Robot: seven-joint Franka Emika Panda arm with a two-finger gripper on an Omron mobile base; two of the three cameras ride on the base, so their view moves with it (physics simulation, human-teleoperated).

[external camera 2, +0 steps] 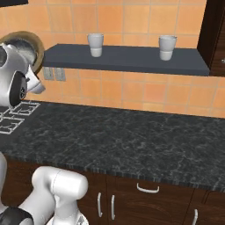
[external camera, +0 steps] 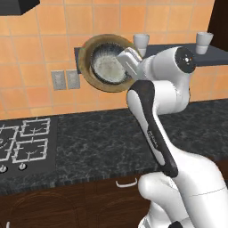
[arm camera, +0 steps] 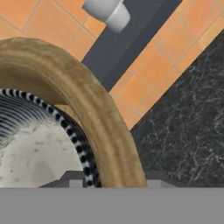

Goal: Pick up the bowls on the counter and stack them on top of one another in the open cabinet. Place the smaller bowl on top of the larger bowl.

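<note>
Gripper (arm camera: 111, 180): fingertips straddle the rim of the larger bowl (external camera: 87, 55), pinching it, upper centre of the left base view. Open cabinet (external camera 2: 132, 59): shelf board, its left end directly behind the tilted bowl. Larger bowl: wooden, opening facing the camera. Smaller bowl (external camera: 108, 65): nested inside it, left of the hand.

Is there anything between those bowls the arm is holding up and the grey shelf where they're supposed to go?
Nothing visible blocks it. The wooden bowl, with the small bowl nested inside, is tilted up at the shelf's left end. The nearest cup stands further along the shelf, leaving the left end bare.
</note>
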